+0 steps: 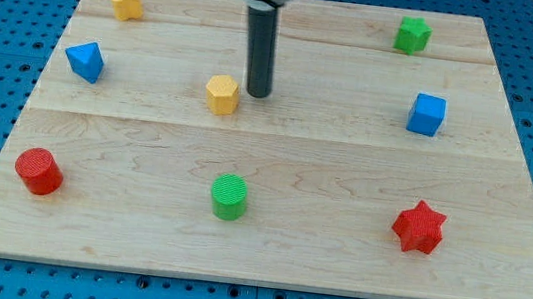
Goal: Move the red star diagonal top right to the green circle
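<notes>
Red star (419,227) sits at the lower right of the frame, well apart from the green circle (229,197) at lower centre, both on roughly the same row of the wooden surface (295,163). For the task, the star has to end up above and to the right of the circle, so as I judge it the star needs to travel leftward and slightly up. My tip (258,94) is far from that job: it rests at upper centre, just beside the yellow block (221,94), on that block's right, and whether it touches is hard to tell. No pincer exists on this rod, so nothing is held.

Other blocks ring the surface: a second yellow one (126,2) upper left, a blue pyramid (84,60) below it, a red cylinder (39,171) lower left, a green star (413,33) upper right, and a blue cube (427,115) beneath that. A push from the star's right side would likely serve, so the tip probably has to swing around past the blue cube first.
</notes>
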